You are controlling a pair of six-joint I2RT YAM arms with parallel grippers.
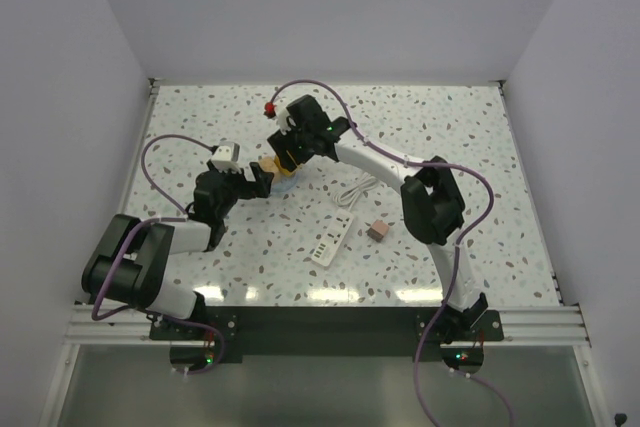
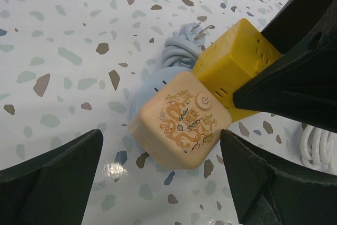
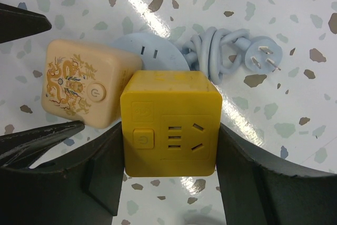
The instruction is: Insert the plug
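Note:
The dusty-pink plug (image 1: 378,231) lies on the table right of centre, near the power strip's coiled white cord (image 1: 357,191), far from both grippers. My right gripper (image 3: 168,148) is shut on the yellow cube (image 3: 169,122), one finger on each side. It also shows in the top view (image 1: 289,155). The peach cube with a dragon print (image 2: 181,122) touches the yellow cube (image 2: 231,67). My left gripper (image 2: 160,154) is open around the peach cube, its right finger (image 2: 263,177) close to the cube's corner and its left finger well apart.
A light blue round socket (image 3: 150,51) with a bundled cord and pronged plug (image 3: 263,56) lies under and behind the cubes. A white power strip (image 1: 333,242) lies near the pink plug. A red object (image 1: 268,108) is part of the cable on my right gripper.

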